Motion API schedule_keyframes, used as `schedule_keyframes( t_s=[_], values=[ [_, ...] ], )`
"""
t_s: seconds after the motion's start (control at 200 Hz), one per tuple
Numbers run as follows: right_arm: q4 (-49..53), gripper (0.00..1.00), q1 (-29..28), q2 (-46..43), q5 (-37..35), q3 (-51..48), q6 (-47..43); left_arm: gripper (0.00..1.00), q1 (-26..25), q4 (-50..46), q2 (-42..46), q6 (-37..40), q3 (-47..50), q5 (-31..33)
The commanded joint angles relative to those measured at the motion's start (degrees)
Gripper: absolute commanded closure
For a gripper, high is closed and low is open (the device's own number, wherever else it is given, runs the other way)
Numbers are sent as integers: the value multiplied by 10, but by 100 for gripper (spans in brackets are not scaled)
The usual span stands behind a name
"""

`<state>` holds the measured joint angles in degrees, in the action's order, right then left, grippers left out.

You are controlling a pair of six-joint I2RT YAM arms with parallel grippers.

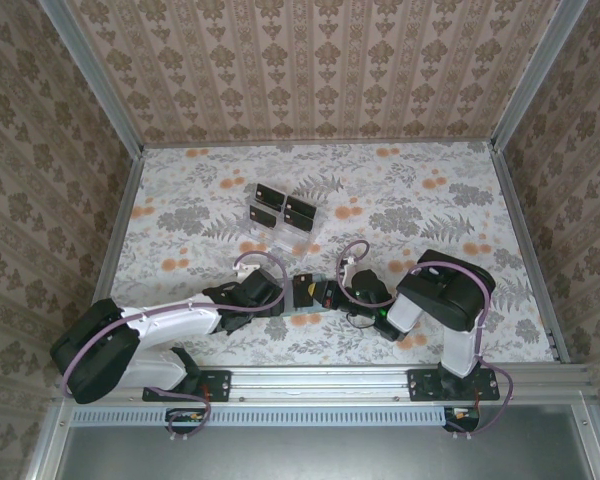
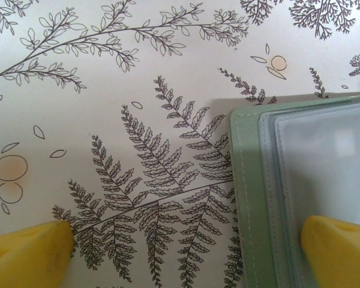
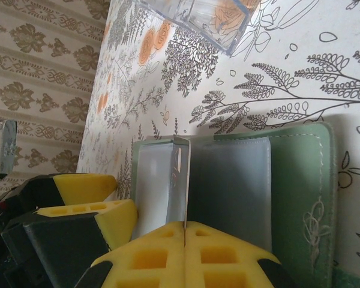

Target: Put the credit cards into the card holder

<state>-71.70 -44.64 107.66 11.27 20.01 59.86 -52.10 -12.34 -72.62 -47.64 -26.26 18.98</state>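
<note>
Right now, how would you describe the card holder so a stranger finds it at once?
On the flowered table, look near the front, between the left gripper and the right gripper. The card holder lies open: flat, grey-green, stitched, unlike the clear rack of black cards behind.

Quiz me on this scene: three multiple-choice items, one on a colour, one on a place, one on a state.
1. What colour is the card holder's cover?
A. red
B. green
C. blue

2. Where are the black cards?
A. in the clear rack
B. inside the card holder
C. scattered flat on the cloth

3. How do the right fingers stand?
A. spread wide apart
B. closed around the rack
C. pressed together on a bank card

Answers:
1 B, the stitched cover is pale green.
2 A, the top view shows them sitting in the rack.
3 C, the right wrist view shows the card's edge running into the seam between them.
</note>
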Motion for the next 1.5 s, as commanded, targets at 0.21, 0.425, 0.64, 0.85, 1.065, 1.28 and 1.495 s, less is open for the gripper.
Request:
schedule_keyframes(
  t_s=[0.21, 0.425, 0.64, 0.85, 1.065, 1.28, 1.495],
  values=[
    [-14, 100, -7, 25, 13, -12, 13, 0, -1, -79, -15, -5, 33, -7],
    [-15, 100, -10, 27, 16, -19, 17, 0, 0, -80, -16, -5, 33, -8],
    [-14, 100, -10, 30, 24, -25, 18, 0, -1, -80, -16, -5, 33, -8],
    [-2, 100, -10, 36, 36, -18, 19, 0, -1, -80, -16, -5, 33, -8],
    [9, 100, -9, 44, 42, -6, 18, 0, -1, -80, -17, -4, 31, -8],
    [11, 100, -10, 56, 47, 4, 21, 0, -1, -79, -18, -7, 33, -9],
    [19, 100, -10, 70, 51, 14, 23, 0, -1, -77, -18, -7, 33, -10]
  ],
)
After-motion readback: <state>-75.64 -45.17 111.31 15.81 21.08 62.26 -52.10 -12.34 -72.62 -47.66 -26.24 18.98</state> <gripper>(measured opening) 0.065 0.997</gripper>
